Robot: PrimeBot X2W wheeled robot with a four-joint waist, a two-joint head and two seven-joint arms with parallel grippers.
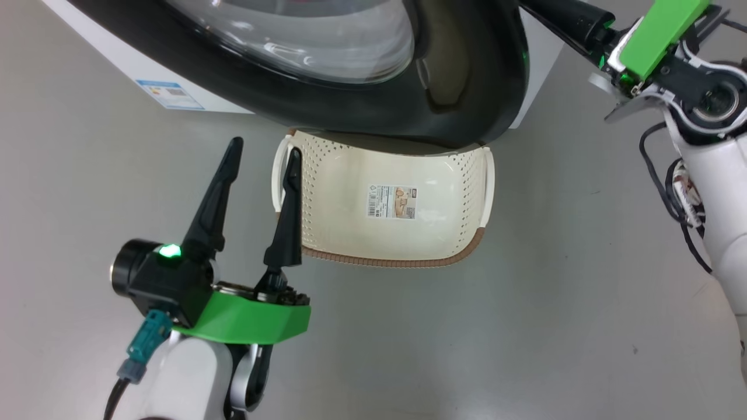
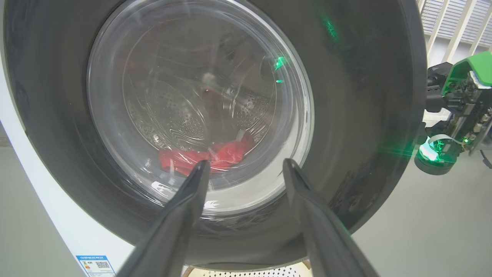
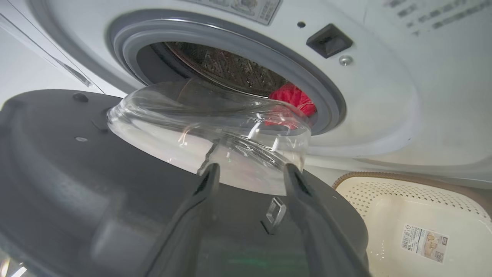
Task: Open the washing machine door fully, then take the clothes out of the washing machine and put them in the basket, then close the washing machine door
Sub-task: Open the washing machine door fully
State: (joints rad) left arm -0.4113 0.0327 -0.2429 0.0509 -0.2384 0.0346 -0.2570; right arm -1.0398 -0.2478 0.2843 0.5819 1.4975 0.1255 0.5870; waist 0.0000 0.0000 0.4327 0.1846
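Clothes (image 3: 291, 99), bright red, lie in the washing machine (image 3: 384, 96) drum, behind the partly open washing machine door (image 1: 373, 111). The basket (image 1: 385, 261) sits on the floor (image 1: 525, 326) under the door's black rim. The left end effector (image 1: 265, 147) hangs open beside a basket handle. The right end effector (image 3: 251, 169) is spread wide over the door's inner face, gripping nothing.

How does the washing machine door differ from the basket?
The washing machine door is glossy black around bulging clear glass; the basket is cream perforated plastic with a brown rim. The door is round and larger; the basket is a rounded rectangle. The door hangs partly open, overhanging the basket's far edge; the basket sits below it, empty. Both stand before the washing machine.
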